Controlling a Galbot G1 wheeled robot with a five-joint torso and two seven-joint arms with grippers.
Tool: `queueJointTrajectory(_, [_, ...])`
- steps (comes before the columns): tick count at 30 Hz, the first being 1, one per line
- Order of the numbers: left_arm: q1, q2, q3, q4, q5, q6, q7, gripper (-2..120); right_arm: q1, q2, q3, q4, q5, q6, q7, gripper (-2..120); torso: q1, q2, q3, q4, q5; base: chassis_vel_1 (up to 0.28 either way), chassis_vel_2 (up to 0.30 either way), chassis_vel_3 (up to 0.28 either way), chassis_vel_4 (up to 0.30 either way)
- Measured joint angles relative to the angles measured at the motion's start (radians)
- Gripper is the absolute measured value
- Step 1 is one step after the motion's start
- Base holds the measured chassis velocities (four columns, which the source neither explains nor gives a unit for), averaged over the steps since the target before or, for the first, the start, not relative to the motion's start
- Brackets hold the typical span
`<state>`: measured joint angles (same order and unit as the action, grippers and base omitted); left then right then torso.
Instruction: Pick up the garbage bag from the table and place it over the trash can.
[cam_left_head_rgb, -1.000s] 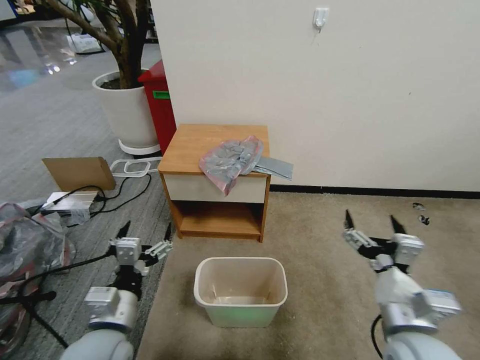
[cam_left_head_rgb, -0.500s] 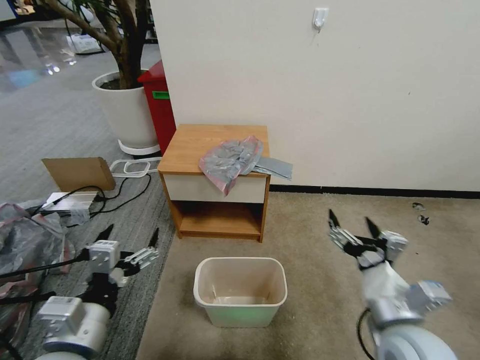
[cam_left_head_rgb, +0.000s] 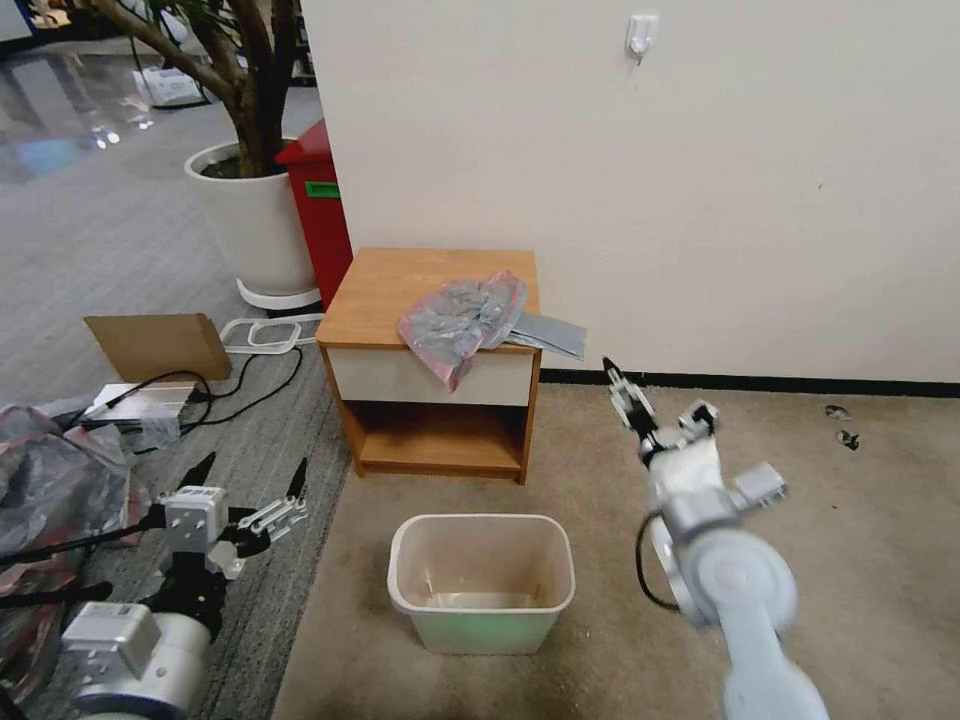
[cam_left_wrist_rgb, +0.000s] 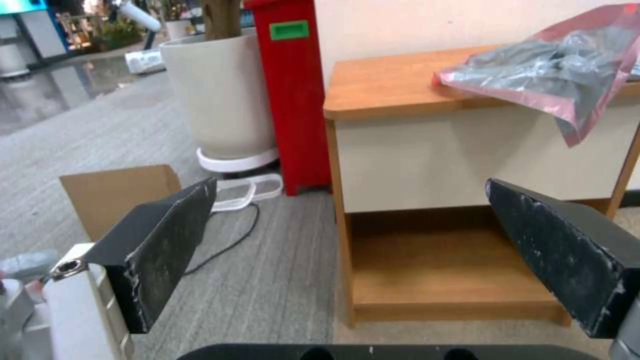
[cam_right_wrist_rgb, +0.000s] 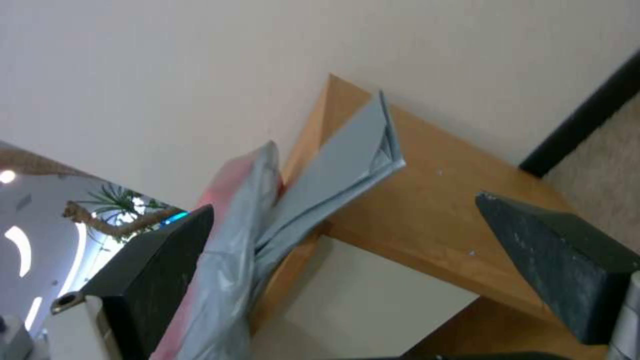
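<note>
Head view shows you the bag lying crumpled on the bench, toward its front right corner, with one pink-edged flap hanging down over the white drawer front and a flat grey tail sticking out past the right side. The bin stands on the carpet just in front of the bench, upright, apart from both arms.

Your right claw is raised to the right of the bench, near its right side and a little below the top, turned edge-on to the head camera. From the right wrist view you can see its fingers spread wide, nothing between them, with the bag and the bench corner framed in the gap.

Your left claw sits high over the grey floor, left of the bin and well apart from the bench. Its fingers are also apart and hold nothing; the left wrist view looks between them at the bench and the bag.
</note>
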<state>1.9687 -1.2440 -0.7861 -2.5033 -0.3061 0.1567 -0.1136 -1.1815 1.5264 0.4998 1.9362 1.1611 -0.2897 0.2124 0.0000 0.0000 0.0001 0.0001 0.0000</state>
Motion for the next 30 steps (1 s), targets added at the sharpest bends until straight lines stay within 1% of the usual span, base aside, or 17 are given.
queueJointTrajectory(2, [0.001, -0.001, 0.000, 0.001, 0.002, -0.002, 0.000, 100, 0.057, 0.015, -0.009, -0.059, 0.060, 0.000, 0.023, 100, 0.000, 0.000, 0.000, -0.0001, -0.0001, 0.000, 0.000, 0.000, 0.000])
queueJointTrajectory(4, [0.005, -0.002, 0.000, 0.001, 0.006, -0.009, 0.000, 100, 0.106, 0.036, -0.013, -0.110, 0.092, 0.002, 0.040, 100, 0.000, 0.000, 0.000, -0.0001, -0.0001, 0.000, 0.000, 0.000, 0.000])
queueJointTrajectory(5, [0.005, -0.002, 0.000, 0.001, 0.006, -0.009, 0.000, 100, 0.106, 0.036, -0.013, -0.110, 0.092, 0.002, 0.040, 100, 0.000, 0.000, 0.000, -0.0001, -0.0001, 0.000, 0.000, 0.000, 0.000])
queueJointTrajectory(8, [0.024, -0.009, 0.007, 0.002, 0.024, -0.040, 0.002, 100, 0.164, 0.056, -0.018, -0.171, 0.102, 0.012, 0.052, 99, 0.000, 0.000, 0.000, 0.0001, 0.0000, 0.000, 0.000, 0.000, 0.000])
queueJointTrajectory(11, [0.025, -0.009, 0.007, 0.002, 0.025, -0.041, 0.002, 100, 0.173, 0.058, -0.019, -0.183, 0.102, 0.013, 0.054, 99, 0.000, 0.000, 0.000, 0.0000, 0.0000, 0.000, 0.000, 0.000, 0.000])
queueJointTrajectory(12, [0.026, -0.010, 0.008, 0.002, 0.027, -0.044, 0.003, 100, 0.201, 0.063, -0.023, -0.218, 0.100, 0.024, 0.062, 99, 0.000, 0.000, 0.000, 0.0000, -0.0001, 0.000, 0.000, 0.000, 0.000])
queueJointTrajectory(17, [0.027, -0.016, 0.014, 0.002, 0.039, -0.044, 0.006, 100, 0.240, 0.069, -0.026, -0.273, 0.100, 0.049, 0.076, 98, 0.000, 0.000, 0.000, -0.0003, 0.0002, 0.000, 0.000, 0.000, 0.000])
queueJointTrajectory(19, [0.030, -0.033, 0.029, 0.003, 0.068, -0.044, 0.015, 100, 0.255, 0.073, -0.026, -0.285, 0.118, 0.057, 0.079, 90, 0.000, 0.000, 0.000, -0.0001, 0.0000, 0.000, 0.000, 0.000, 0.000])
queueJointTrajectory(20, [0.030, -0.033, 0.029, 0.003, 0.068, -0.044, 0.015, 100, 0.255, 0.073, -0.026, -0.285, 0.118, 0.057, 0.079, 90, 0.000, 0.000, 0.000, -0.0001, 0.0000, 0.000, 0.000, 0.000, 0.000])
queueJointTrajectory(23, [0.031, -0.037, 0.032, 0.003, 0.075, -0.044, 0.018, 100, 0.272, 0.079, -0.027, -0.303, 0.129, 0.062, 0.081, 76, 0.000, 0.000, 0.000, -0.0001, 0.0000, 0.000, 0.000, 0.000, 0.000])
queueJointTrajectory(24, [0.030, -0.038, 0.034, 0.003, 0.077, -0.044, 0.019, 100, 0.277, 0.080, -0.028, -0.308, 0.130, 0.063, 0.081, 70, 0.000, 0.000, 0.000, -0.0001, 0.0000, 0.000, 0.000, 0.000, 0.000])
queueJointTrajectory(25, [0.030, -0.038, 0.034, 0.003, 0.077, -0.044, 0.019, 100, 0.277, 0.080, -0.028, -0.308, 0.130, 0.063, 0.081, 70, 0.000, 0.000, 0.000, -0.0001, 0.0000, 0.000, 0.000, 0.000, 0.000])
queueJointTrajectory(29, [0.025, -0.044, 0.042, 0.003, 0.085, -0.044, 0.023, 100, 0.282, 0.078, -0.034, -0.313, 0.132, 0.065, 0.081, 53, 0.000, 0.000, 0.000, -0.0001, 0.0000, 0.000, 0.000, 0.000, 0.000])
queueJointTrajectory(30, [0.025, -0.044, 0.042, 0.003, 0.085, -0.044, 0.023, 100, 0.282, 0.078, -0.034, -0.313, 0.132, 0.065, 0.081, 53, 0.000, 0.000, 0.000, -0.0001, 0.0000, 0.000, 0.000, 0.000, 0.000])
